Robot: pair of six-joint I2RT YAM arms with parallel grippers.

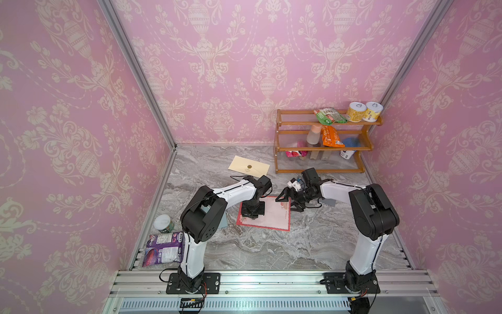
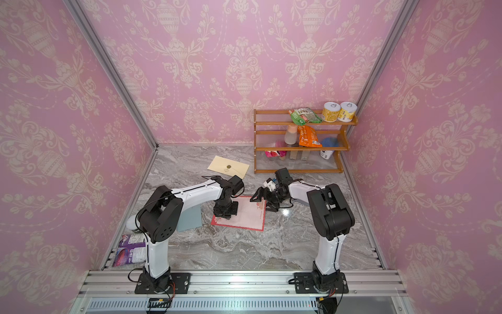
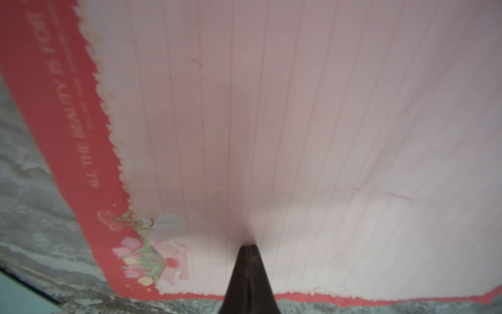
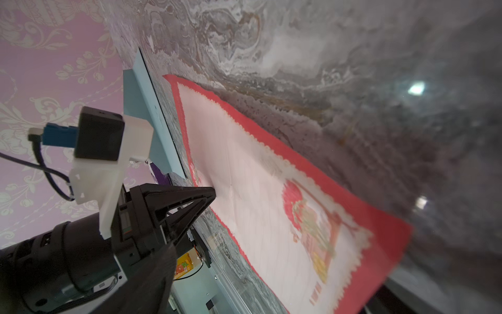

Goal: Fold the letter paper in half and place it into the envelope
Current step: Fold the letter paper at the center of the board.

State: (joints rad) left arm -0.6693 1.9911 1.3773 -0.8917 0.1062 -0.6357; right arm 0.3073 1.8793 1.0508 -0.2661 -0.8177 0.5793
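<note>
The letter paper (image 1: 269, 216) (image 2: 245, 216), pale pink with ruled lines and a red border, lies flat on the marble table in both top views. My left gripper (image 1: 251, 216) (image 2: 224, 216) (image 3: 250, 248) is shut, and its tip presses down on the paper's left part near the front edge. My right gripper (image 1: 289, 202) (image 2: 264, 203) is open and straddles the paper's far right corner; one blurred dark finger (image 4: 156, 274) shows in the right wrist view beside the paper (image 4: 258, 206). The cream envelope (image 1: 248, 165) (image 2: 228, 167) with a gold seal lies behind the paper, apart from both grippers.
A wooden shelf (image 1: 323, 148) with cans, packets and bottles stands at the back right. At the front left lie a tin (image 1: 163, 223) and a purple pouch (image 1: 163, 248). A blue-grey board (image 2: 190, 218) sits under the left arm, left of the paper.
</note>
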